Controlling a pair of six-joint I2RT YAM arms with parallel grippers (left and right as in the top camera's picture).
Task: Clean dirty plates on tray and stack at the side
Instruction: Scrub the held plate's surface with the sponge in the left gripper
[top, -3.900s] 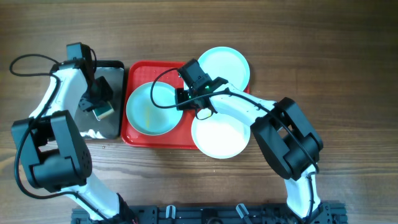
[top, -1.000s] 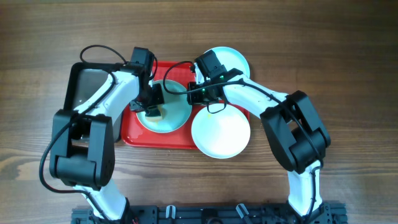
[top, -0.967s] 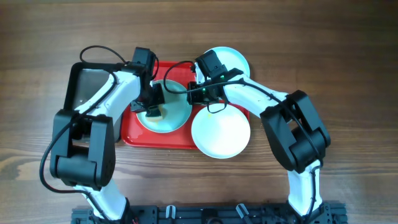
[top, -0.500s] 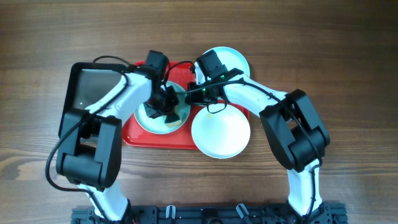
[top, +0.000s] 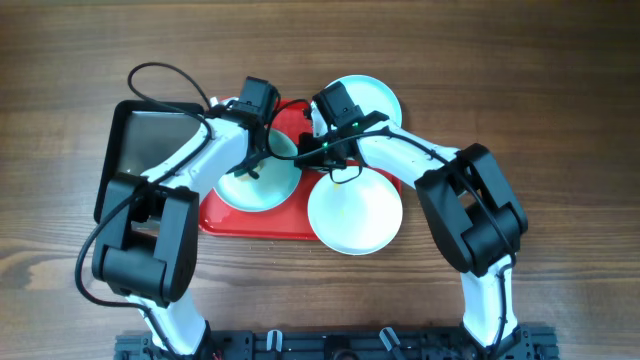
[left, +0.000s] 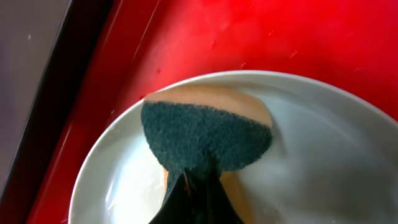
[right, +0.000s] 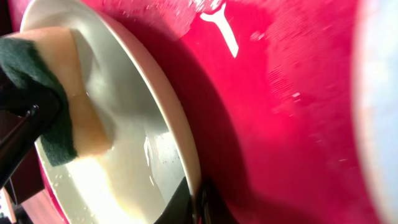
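A wooden table (top: 560, 60) carries everything, and the left arm (top: 190, 160) and right arm (top: 420, 165) both reach in toward its middle. The red tray (top: 225, 222) lies at the centre, with a black tray (top: 150, 130) just beside it on the left. Three pale plates are in sight. The middle plate (top: 262, 190) sits inside the red tray on its left half. The far plate (top: 365, 98) overlaps the tray's far right corner. The near plate (top: 355, 215) overlaps its near right corner, hanging out over the table. The middle plate has a wet sheen and a few droplets on its inner surface. A sponge (left: 205, 137), with a dark green scouring face and a tan body, lies flat inside this plate, close to the rim. The left gripper (left: 193, 186) is clamped on the sponge, its dark fingers pinched together over the green face. The right gripper (right: 196, 199) is closed on the middle plate's raised rim at the side nearest the tray's centre, one finger inside the plate and one outside, over the red floor.
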